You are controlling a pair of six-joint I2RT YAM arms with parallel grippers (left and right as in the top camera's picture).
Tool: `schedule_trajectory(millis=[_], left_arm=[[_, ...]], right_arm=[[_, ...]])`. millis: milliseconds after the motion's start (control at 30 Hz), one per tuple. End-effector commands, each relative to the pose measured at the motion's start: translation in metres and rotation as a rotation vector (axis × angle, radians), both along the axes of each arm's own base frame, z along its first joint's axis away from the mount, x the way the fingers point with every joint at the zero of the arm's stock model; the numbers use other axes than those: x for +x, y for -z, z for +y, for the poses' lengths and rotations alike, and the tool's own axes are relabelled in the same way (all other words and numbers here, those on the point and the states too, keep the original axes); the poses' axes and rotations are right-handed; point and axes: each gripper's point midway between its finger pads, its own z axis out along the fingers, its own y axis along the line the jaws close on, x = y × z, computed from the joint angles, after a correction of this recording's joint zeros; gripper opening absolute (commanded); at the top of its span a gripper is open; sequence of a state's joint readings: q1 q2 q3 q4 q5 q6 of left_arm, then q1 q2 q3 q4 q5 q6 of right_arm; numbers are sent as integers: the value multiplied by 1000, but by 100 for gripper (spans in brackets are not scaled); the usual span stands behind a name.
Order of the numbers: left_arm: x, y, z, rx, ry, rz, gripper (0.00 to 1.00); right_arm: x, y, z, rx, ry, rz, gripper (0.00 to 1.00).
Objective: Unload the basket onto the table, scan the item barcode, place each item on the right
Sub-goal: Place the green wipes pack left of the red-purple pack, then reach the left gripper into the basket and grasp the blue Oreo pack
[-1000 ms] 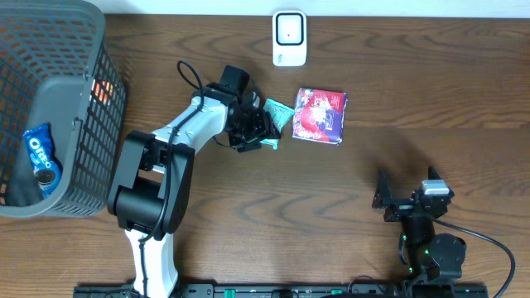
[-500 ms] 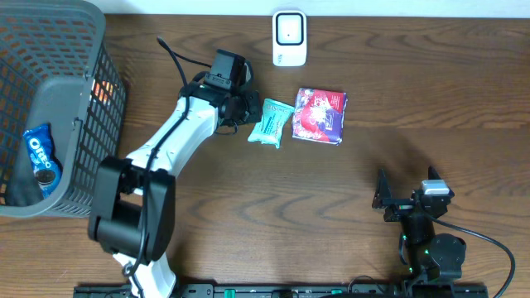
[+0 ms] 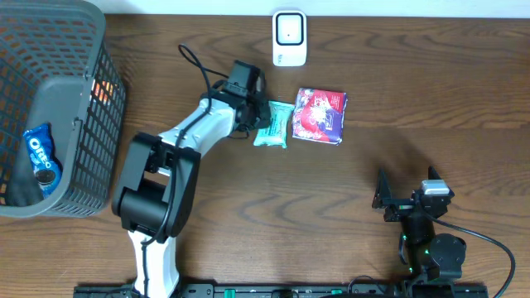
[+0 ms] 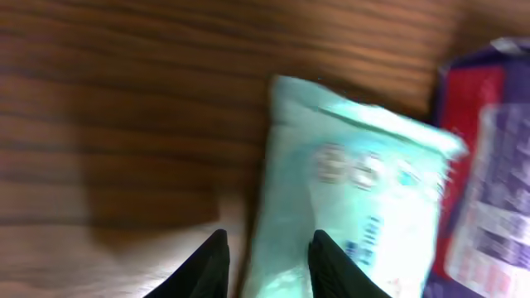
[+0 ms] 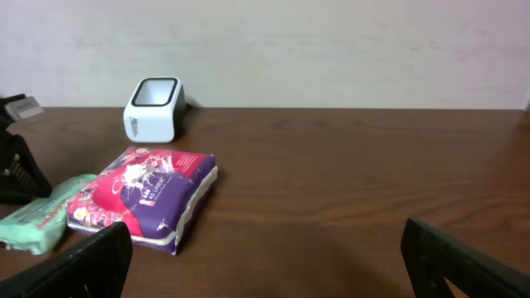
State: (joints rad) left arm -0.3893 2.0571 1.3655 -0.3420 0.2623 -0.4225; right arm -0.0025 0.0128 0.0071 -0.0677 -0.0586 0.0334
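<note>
Overhead: the basket stands far left of the scanner. The right gripper, far below-right of it, gapes wide. The left gripper, just below-left, has jaws slightly apart astride an edge of the mint packet; whether they pinch it is unclear.

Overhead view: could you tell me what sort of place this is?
Probably a mock shop checkout on a table: a white scanner stands at the back, a basket holds an Oreo pack, and a teal pack and a purple pack lie nearby.

A grey mesh basket holds a blue Oreo pack, far left.
</note>
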Motion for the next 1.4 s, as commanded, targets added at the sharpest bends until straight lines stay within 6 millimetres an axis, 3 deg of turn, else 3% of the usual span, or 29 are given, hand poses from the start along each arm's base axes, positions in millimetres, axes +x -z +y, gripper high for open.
schedule_trajectory(millis=[0, 133, 267, 367, 433, 500, 567, 633, 833, 933, 1033, 1100, 1133, 1233, 1300, 1367], left_arm=[[-19, 3, -24, -9, 54, 28, 33], [-28, 3, -40, 4, 94, 21, 33], [-22, 1, -35, 23, 78, 3, 33], [-12, -12, -29, 15, 65, -30, 33], [-5, -27, -25, 1, 51, -61, 33], [6, -63, -14, -27, 25, -135, 35], [13, -95, -2, -39, 17, -206, 49], [21, -131, 18, -43, 0, -294, 51], [30, -258, 123, -12, -201, -603, 52], [16, -325, 184, 11, -319, -782, 52], [-2, -365, 247, 67, -469, -893, 56], [-13, -372, 293, 151, -602, -911, 61], [-22, -370, 328, 226, -709, -900, 61], [-45, -356, 394, 389, -920, -831, 61], [-63, -332, 436, 494, -1042, -729, 61], [-74, -305, 460, 553, -1099, -619, 61]], right_arm=[[0, 1, 2, -5, -8, 2, 99], [0, 1, 2, -5, -8, 2, 99], [0, 1, 2, -5, -8, 2, 99], [0, 1, 2, -5, -8, 2, 99], [0, 1, 2, -5, -8, 2, 99], [0, 1, 2, -5, -8, 2, 99], [0, 1, 2, -5, -8, 2, 99], [0, 1, 2, -5, -8, 2, 99], [0, 1, 2, -5, -8, 2, 99], [0, 1, 2, -5, -8, 2, 99], [0, 1, 2, -5, -8, 2, 99], [0, 1, 2, -5, -9, 2, 99], [0, 1, 2, -5, -8, 2, 99], [0, 1, 2, -5, -8, 2, 99], [0, 1, 2, -5, -9, 2, 99], [0, 1, 2, -5, -8, 2, 99]])
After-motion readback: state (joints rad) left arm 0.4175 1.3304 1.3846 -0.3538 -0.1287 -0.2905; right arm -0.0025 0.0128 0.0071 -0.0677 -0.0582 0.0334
